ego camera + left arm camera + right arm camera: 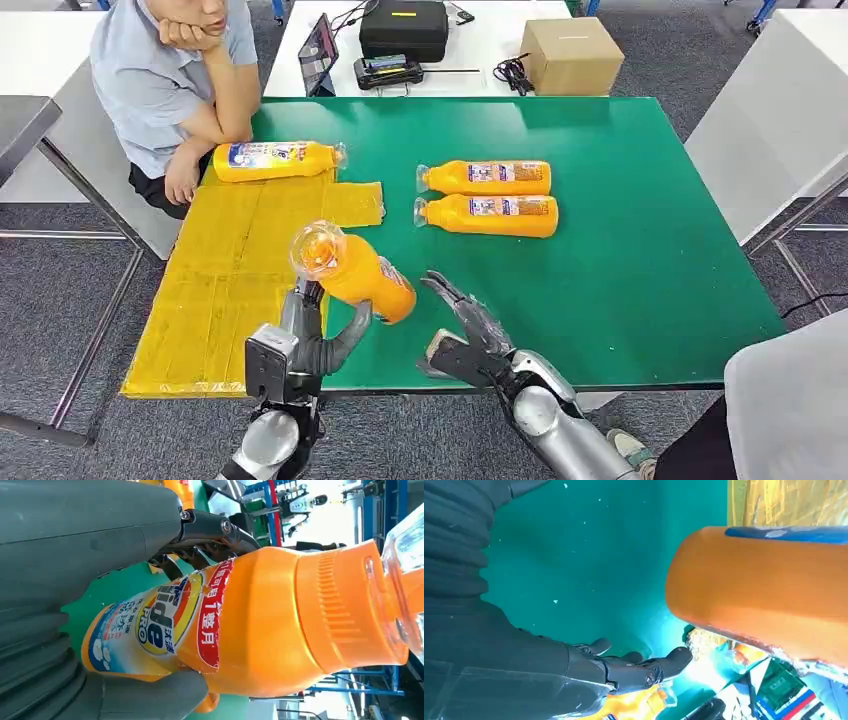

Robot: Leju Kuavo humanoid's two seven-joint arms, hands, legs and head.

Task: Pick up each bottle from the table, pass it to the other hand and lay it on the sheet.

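Your left hand [318, 330] grips the orange detergent bottle [358, 272] around its labelled lower body, thumb on one side and darker fingers [200, 555] on the other, the bottle raised off the green table [620, 250] and tilted, its clear cap [318, 248] toward the camera and its base toward your right hand [462, 330]. That right hand holds nothing; its fingers are spread and it lies just beside the bottle's base without touching it. The held bottle hangs over the table top, inside the near edge, at the right border of the yellow sheet [220, 300]. One bottle [278, 160] lies on the sheet's far edge, near a seated person [170, 80]; two more bottles [490, 178] [492, 215] lie side by side on the bare table to the right, well apart from both hands. Judge the bottle as a stiff plastic shell, probably filled and therefore fairly heavy, with a glossy label that may slip under the fingers. Take hold across the broad body, not at the narrow ribbed neck [345, 605] or the cap, which looks more brittle.
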